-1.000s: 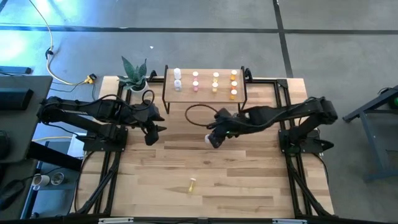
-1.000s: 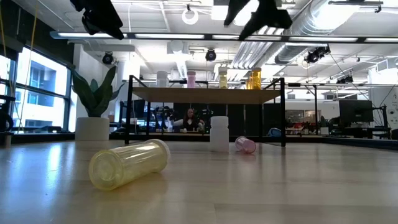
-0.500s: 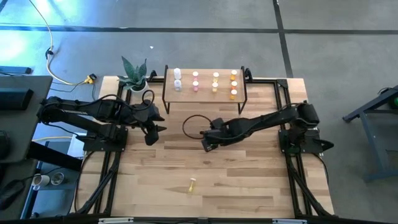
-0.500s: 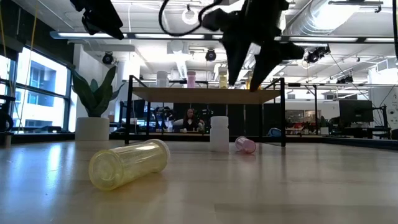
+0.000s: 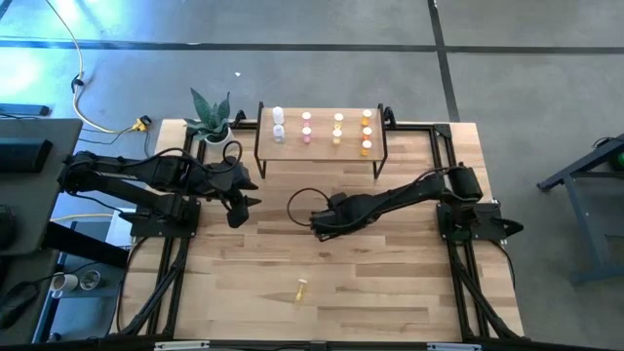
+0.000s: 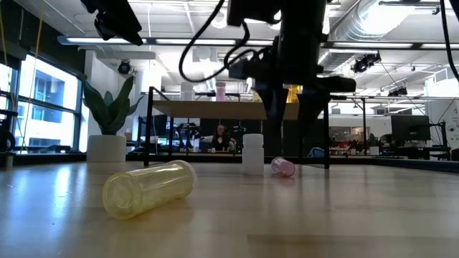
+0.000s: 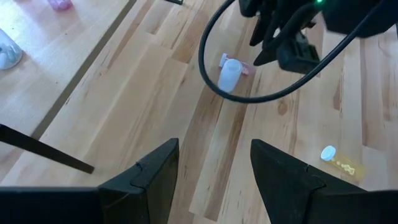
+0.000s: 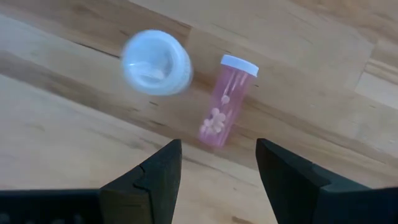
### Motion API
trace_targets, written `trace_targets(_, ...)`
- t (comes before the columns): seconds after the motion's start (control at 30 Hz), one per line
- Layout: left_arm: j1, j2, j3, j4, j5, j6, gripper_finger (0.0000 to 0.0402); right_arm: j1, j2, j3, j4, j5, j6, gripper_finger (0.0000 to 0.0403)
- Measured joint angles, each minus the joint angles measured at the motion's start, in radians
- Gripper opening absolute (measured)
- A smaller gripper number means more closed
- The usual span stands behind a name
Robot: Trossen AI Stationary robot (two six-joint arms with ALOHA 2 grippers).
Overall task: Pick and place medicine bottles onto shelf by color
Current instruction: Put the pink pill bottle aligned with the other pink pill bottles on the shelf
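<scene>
Right end effector (image 5: 319, 222) hides both floor bottles overhead.

A potted plant (image 5: 211, 114) with stiff green leaves is standing in a white pot at the far left corner of the light-wood tabletop (image 5: 390, 283); in the low view the same plant (image 6: 107, 122) is rising beside the far edge. A yellow cable (image 5: 93, 117) is trailing across the grey floor (image 5: 526, 68) beyond that corner, ending at a yellow plug (image 5: 142, 123). A dark desk (image 5: 29, 156) is sitting off the left edge. Beyond the far edge, a person (image 6: 219, 136) is sitting in the room, under ceiling ducts (image 6: 373, 29) and strip lights.
</scene>
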Motion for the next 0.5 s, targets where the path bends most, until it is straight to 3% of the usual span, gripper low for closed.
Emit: trace_targets(0.5, 0.0, 0.0, 0.0, 0.0, 0.001, 0.0, 0.0188, -0.024, 0.105, 0.0, 0.045, -0.008, -0.01, 0.0197)
